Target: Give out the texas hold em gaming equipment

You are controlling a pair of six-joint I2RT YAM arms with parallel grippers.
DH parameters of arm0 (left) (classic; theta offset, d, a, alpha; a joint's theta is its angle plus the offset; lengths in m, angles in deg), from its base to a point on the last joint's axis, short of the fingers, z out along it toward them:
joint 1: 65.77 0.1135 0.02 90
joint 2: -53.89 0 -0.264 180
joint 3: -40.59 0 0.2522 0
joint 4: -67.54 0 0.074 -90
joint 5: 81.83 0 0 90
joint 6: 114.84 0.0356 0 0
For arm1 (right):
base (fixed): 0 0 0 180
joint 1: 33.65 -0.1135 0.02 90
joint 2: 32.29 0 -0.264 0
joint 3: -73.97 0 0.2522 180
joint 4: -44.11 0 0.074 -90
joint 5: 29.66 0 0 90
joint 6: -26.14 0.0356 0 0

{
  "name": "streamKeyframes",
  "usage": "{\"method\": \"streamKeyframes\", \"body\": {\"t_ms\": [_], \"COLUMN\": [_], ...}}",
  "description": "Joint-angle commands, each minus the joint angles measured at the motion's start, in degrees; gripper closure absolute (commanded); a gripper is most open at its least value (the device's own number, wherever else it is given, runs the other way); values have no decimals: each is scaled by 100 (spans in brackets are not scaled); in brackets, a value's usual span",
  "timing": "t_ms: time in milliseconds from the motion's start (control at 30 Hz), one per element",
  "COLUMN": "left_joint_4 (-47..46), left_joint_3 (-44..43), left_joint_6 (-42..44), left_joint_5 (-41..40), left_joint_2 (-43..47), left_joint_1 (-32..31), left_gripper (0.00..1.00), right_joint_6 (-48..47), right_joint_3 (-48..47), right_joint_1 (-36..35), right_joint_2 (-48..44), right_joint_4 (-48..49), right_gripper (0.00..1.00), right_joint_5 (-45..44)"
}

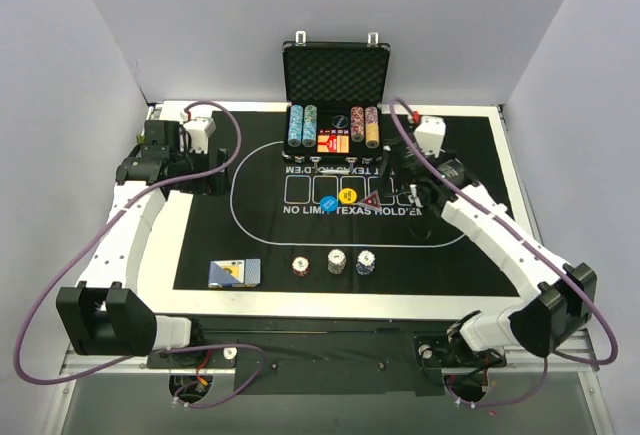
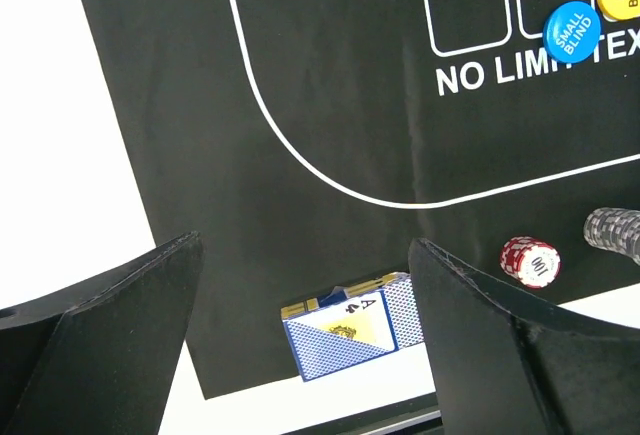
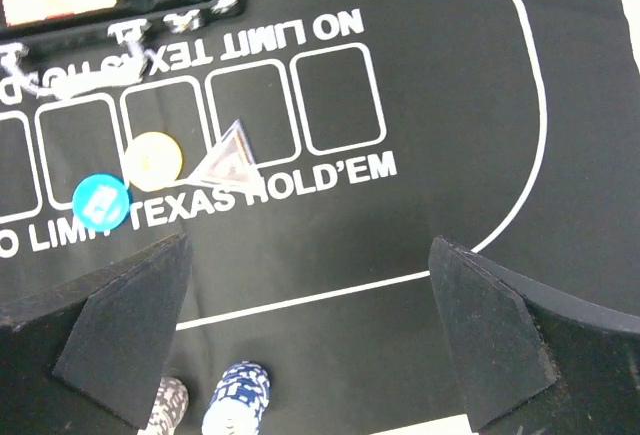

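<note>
- Jaws of the left gripper (image 2: 305,255) and the right gripper (image 3: 310,255) both stand wide apart and empty above the mat (image 1: 200,245), apparently ready for a pick.
- The card deck (image 2: 350,337) lies at the mat's near left edge, well to the near side of the left gripper, so it is probably not that arm's target.
- To the right of the deck, the red chips (image 1: 300,266), grey chips (image 1: 336,261) and blue chips (image 1: 366,261) stand in a near row, which looks like a dealt stake.
- The small-blind disc (image 1: 327,202), big-blind disc (image 1: 348,195) and triangular marker (image 1: 373,201) cluster mid-mat by the lettering, within the right gripper's reach.
- The open case (image 1: 335,75) at the far edge holds the spare chip columns.
</note>
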Motion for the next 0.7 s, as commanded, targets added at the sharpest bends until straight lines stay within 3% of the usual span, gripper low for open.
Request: {"method": "streamKeyframes", "body": {"t_ms": [0, 200, 667], "left_joint_4": [104, 1256, 1230], "left_joint_3": [-332, -1950, -1943], "left_joint_6": [-51, 12, 337], "left_joint_5": [242, 558, 665], "left_joint_2": [-293, -1164, -1165], "left_joint_1": [4, 206, 593], "left_gripper": [5, 5, 5], "right_joint_6": [-105, -52, 203], "right_joint_3": [-296, -1007, -1860], "right_joint_1": [-504, -1085, -1367], "right_joint_2": [553, 1713, 3664], "right_joint_4": [-57, -39, 532], "right_gripper": [0, 1, 9], "right_joint_5": [-6, 355, 1154]}}
